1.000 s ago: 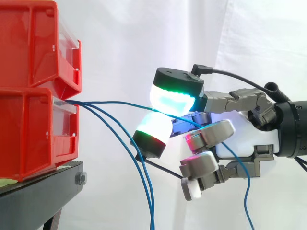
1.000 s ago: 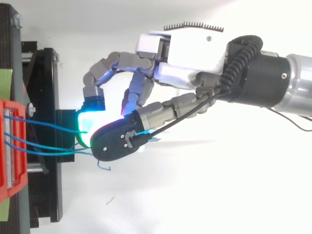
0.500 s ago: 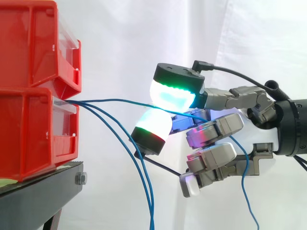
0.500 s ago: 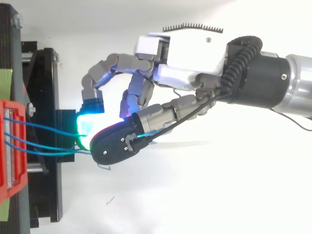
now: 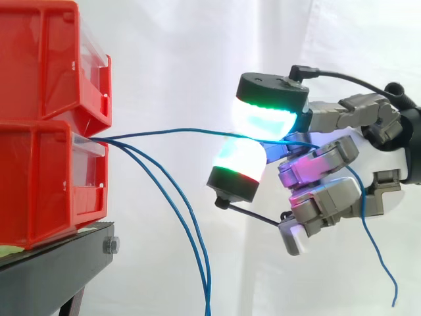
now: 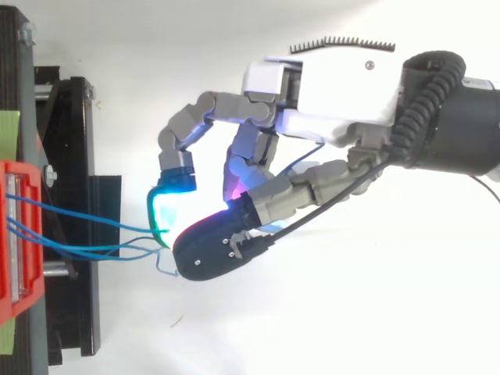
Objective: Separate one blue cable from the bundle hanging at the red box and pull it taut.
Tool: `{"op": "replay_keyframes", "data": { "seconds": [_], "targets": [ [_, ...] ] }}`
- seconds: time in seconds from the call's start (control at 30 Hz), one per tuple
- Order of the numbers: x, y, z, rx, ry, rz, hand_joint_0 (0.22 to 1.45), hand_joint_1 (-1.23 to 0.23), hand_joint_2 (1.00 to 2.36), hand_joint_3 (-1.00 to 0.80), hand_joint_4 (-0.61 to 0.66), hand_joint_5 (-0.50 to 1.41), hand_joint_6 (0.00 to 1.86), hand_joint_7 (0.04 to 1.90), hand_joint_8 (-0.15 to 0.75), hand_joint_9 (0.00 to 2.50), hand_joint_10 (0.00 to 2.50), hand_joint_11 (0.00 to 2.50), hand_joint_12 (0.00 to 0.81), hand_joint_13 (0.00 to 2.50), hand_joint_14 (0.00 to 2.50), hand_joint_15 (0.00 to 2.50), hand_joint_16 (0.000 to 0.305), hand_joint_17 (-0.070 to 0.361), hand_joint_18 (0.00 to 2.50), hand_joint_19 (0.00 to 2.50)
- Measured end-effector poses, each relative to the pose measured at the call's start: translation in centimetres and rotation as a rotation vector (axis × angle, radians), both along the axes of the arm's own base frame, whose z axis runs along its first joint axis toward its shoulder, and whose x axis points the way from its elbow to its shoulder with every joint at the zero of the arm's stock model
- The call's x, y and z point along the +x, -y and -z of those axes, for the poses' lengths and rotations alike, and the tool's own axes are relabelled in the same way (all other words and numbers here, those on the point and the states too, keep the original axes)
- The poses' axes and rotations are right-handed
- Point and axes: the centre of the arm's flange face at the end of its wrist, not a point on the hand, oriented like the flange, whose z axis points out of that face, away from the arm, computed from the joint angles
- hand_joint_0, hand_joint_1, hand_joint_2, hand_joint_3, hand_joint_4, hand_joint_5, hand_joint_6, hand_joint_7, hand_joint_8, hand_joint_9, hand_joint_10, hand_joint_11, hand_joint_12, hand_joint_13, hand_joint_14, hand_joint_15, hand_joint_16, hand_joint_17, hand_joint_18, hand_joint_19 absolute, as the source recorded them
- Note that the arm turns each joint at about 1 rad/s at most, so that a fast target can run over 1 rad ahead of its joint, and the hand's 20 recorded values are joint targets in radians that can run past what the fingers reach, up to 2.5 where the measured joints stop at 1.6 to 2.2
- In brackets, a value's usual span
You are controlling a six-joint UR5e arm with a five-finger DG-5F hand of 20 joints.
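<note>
Several thin blue cables come out of the lower red bin at the left. One blue cable runs almost level from the bin's lip to my hand, pinched between two glowing green-cyan fingertips; its loose end hangs down behind the hand. The other blue cables droop in a curve beneath it. From above, the hand reaches in from the right and the cables cross from the bin to the pinch.
A second red bin is stacked on the lower one, both on a black stand. A white curtain hangs behind. In the top view the black stand lies left of the hand over a white floor.
My hand has moved right, away from the bins, keeping its pinch. The held cable has risen and straightened; its loose end has swung right.
</note>
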Motion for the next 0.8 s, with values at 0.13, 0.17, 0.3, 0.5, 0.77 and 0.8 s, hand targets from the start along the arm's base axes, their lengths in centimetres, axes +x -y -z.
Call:
{"op": "replay_keyframes", "data": {
  "seconds": [0.13, 0.17, 0.3, 0.5, 0.77, 0.8],
  "targets": [
    [-0.14, 0.01, -0.14, -0.004, -0.006, 0.000, 0.65, -0.73, 1.01, -0.26, 0.02, -0.17, 0.93, 1.08, 0.288, 1.28, 1.27, 1.56, 0.327, 1.42, 0.00, 1.66, 0.046, 0.104, 0.91, 0.78],
    [-0.13, 0.00, -0.16, -0.004, -0.006, 0.000, 0.65, -0.73, 1.01, -0.26, 0.02, -0.17, 0.93, 1.08, 0.285, 1.28, 1.27, 1.55, 0.331, 1.42, 0.00, 1.66, 0.047, 0.105, 0.91, 0.77],
    [-0.05, -0.03, -0.20, -0.005, 0.000, -0.002, 0.65, -0.74, 1.01, -0.25, 0.01, -0.17, 0.93, 1.09, 0.287, 1.27, 1.30, 1.53, 0.333, 1.42, 0.00, 1.65, 0.046, 0.105, 0.91, 0.78],
    [0.15, -0.01, -0.36, 0.003, 0.020, 0.003, 0.65, -0.74, 1.02, -0.25, 0.01, -0.17, 0.93, 1.09, 0.288, 1.27, 1.32, 1.51, 0.330, 1.42, 0.00, 1.65, 0.047, 0.105, 0.90, 0.77],
    [0.28, -0.06, -0.44, 0.007, 0.032, 0.000, 0.65, -0.74, 1.01, -0.25, 0.01, -0.17, 0.93, 1.09, 0.289, 1.26, 1.33, 1.51, 0.328, 1.42, 0.00, 1.64, 0.046, 0.105, 0.90, 0.78],
    [0.28, -0.05, -0.45, 0.007, 0.032, 0.000, 0.65, -0.74, 1.01, -0.25, 0.01, -0.17, 0.93, 1.09, 0.290, 1.26, 1.32, 1.53, 0.331, 1.41, 0.00, 1.64, 0.047, 0.105, 0.90, 0.78]
  ]
}}
